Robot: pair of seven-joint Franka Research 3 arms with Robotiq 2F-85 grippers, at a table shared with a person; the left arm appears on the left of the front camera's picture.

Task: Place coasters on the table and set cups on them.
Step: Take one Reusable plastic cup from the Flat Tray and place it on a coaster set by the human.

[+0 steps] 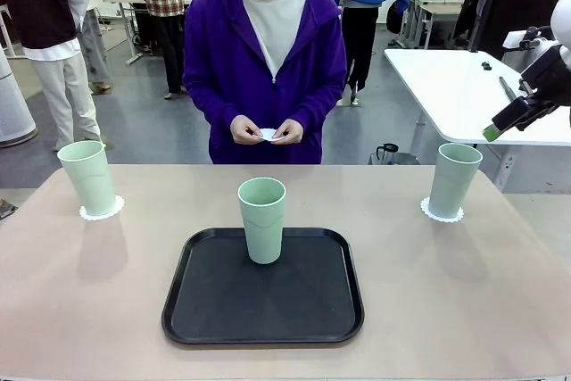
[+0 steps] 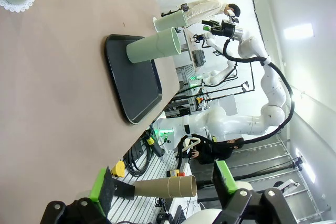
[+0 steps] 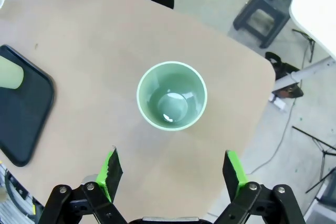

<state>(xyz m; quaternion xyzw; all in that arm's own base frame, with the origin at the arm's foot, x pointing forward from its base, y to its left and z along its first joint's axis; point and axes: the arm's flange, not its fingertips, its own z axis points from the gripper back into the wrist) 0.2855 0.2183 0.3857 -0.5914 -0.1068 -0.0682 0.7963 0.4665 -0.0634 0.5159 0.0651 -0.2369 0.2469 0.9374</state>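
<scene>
Nearest me, the tray [image 1: 205, 314] carries the last cup [image 1: 262, 220]; left cup [image 1: 87, 176] and right cup [image 1: 454, 180] sit on coasters [image 1: 101, 212]. Far side, hands [image 1: 268, 131] hold the third coaster [image 1: 269, 135]. My left claw [image 2: 163, 179] and right claw [image 3: 170, 169] gape empty. Next, I reckon: coaster onto bench [image 1: 464, 292], then cup.

The white scrap [image 1: 270, 135] pinched between the person's hands [image 1: 246, 129] is too small to tell for a coaster, and the left cup [image 1: 88, 176] and right cup [image 1: 454, 179] hide all but the scalloped rims of the coasters [image 1: 101, 212] beneath them. From the left wrist the left cup runs off the top edge. From the right wrist the right cup covers whatever it stands on, while the tray [image 3: 21, 108] and middle cup [image 3: 9, 73] are cut by the left edge.
</scene>
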